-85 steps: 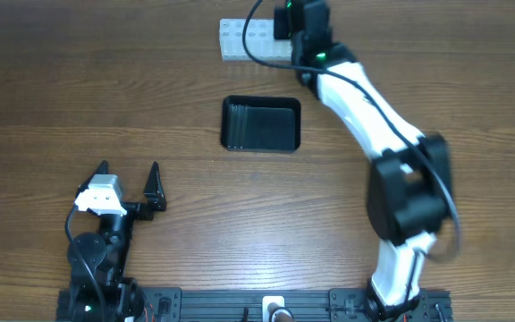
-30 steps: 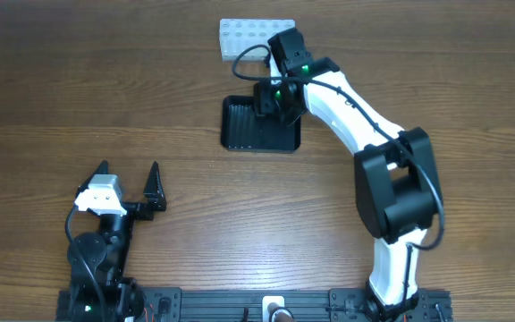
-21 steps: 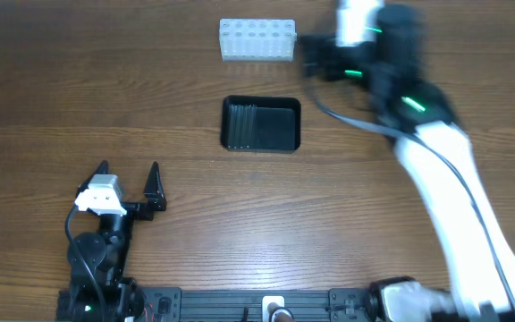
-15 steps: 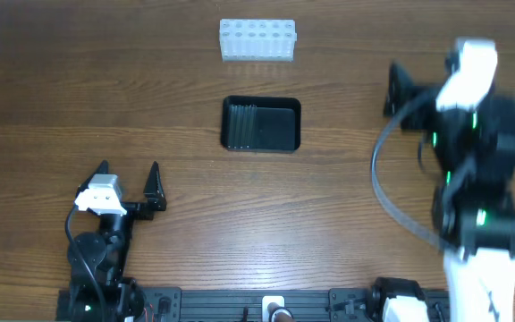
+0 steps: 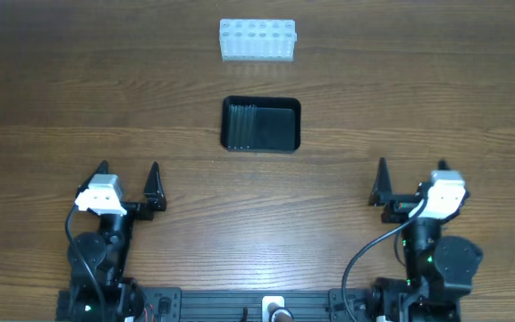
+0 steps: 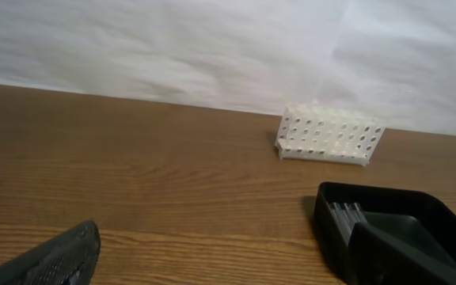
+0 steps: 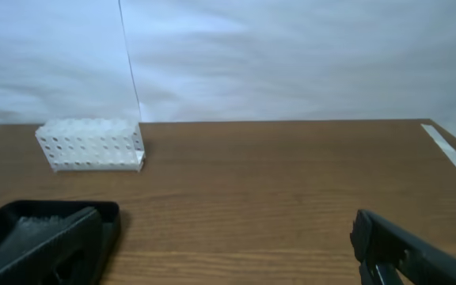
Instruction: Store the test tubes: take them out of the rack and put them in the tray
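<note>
— Test tubes: where are they seen from above?
— Clear tubes are seen lying side by side in the left part of the black tray, which is set mid-table. The white rack is placed beyond it, apart from it, toward the far edge of the wooden table. Whether any tube is held in the rack cannot be told.
— And the claws, from above?
— The left gripper is seen near its base, spread wide, with nothing held. The right gripper is seen likewise on the right side, spread wide and empty. Both are well apart from tray and rack.
— What is shown by the left wrist camera?
— Two dark fingers are seen far apart, with bare table between them. The tray's near part, with tubes inside, is partly covered by one finger. The rack is seen farther off, before a white backdrop.
— And the right wrist camera?
— The same wide spread is shown, with nothing gripped. The tray is seen behind one finger, the rack beyond it.
</note>
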Motion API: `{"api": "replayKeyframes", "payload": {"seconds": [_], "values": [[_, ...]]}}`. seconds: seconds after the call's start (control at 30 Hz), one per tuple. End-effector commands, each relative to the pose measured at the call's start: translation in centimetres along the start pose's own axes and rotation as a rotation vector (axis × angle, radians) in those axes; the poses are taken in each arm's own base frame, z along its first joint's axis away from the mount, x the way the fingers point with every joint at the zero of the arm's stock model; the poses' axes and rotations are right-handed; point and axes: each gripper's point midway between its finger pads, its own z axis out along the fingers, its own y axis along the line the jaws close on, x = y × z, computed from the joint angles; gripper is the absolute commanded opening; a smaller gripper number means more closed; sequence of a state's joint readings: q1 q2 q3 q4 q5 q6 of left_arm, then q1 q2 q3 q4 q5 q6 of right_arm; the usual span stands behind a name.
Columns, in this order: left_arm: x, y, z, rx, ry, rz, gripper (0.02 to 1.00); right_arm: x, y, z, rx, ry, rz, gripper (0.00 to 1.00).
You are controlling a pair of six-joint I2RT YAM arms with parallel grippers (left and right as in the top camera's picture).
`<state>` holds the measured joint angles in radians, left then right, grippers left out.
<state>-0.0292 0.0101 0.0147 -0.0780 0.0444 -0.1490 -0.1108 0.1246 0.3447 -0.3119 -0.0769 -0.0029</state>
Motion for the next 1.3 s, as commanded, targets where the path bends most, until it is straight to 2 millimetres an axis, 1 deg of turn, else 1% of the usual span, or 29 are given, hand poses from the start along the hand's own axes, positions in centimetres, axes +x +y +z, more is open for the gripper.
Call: {"api": "replayKeyframes", "payload": {"seconds": [0.03,0.13,0.23,0.3,0.37,0.63,0.7,0.8,0.83,0.87,0.93,1.1,1.3], "values": [[0.1,0.4,0.0,-0.019,-0.005,0.014,1.0,2.9,0.3,0.0,-0.011,0.006,0.015,0.991],[0.1,0.4,0.0,-0.018,-0.005,0.014,0.998,5.0,1.3,0.5,-0.045,0.044,0.016,0.991],[0.1,0.4,0.0,-0.018,-0.005,0.014,1.0,7.6,1.5,1.2,-0.027,0.089,0.034,0.991],[0.1,0.4,0.0,-0.018,-0.005,0.014,1.0,8.9,1.6,1.6,-0.012,0.099,0.033,0.993],[0.1,0.4,0.0,-0.018,-0.005,0.014,0.998,8.9,2.2,1.6,-0.038,0.105,0.032,0.991],[0.1,0.4,0.0,-0.018,-0.005,0.014,1.0,8.9,1.4,1.7,0.0,0.102,0.034,0.991],[0.1,0.4,0.0,-0.018,-0.005,0.014,1.0,9.0,1.3,1.7,0.005,0.106,-0.015,0.993],[0.1,0.4,0.0,-0.018,-0.005,0.014,1.0,7.6,0.6,2.3,0.047,0.008,-0.16,0.993],[0.1,0.4,0.0,-0.018,-0.005,0.014,1.0,7.4,0.4,2.5,0.068,-0.028,-0.164,0.993],[0.1,0.4,0.0,-0.018,-0.005,0.014,1.0,7.3,0.2,2.5,0.077,-0.027,-0.167,0.993],[0.1,0.4,0.0,-0.018,-0.005,0.014,0.998,7.5,0.1,2.4,0.081,-0.019,-0.158,0.993],[0.1,0.4,0.0,-0.018,-0.005,0.014,1.0,7.7,0.1,2.5,0.078,-0.018,-0.038,0.991],[0.1,0.4,0.0,-0.018,-0.005,0.014,0.998,7.6,0.1,2.5,0.078,-0.02,-0.025,0.993]]}}
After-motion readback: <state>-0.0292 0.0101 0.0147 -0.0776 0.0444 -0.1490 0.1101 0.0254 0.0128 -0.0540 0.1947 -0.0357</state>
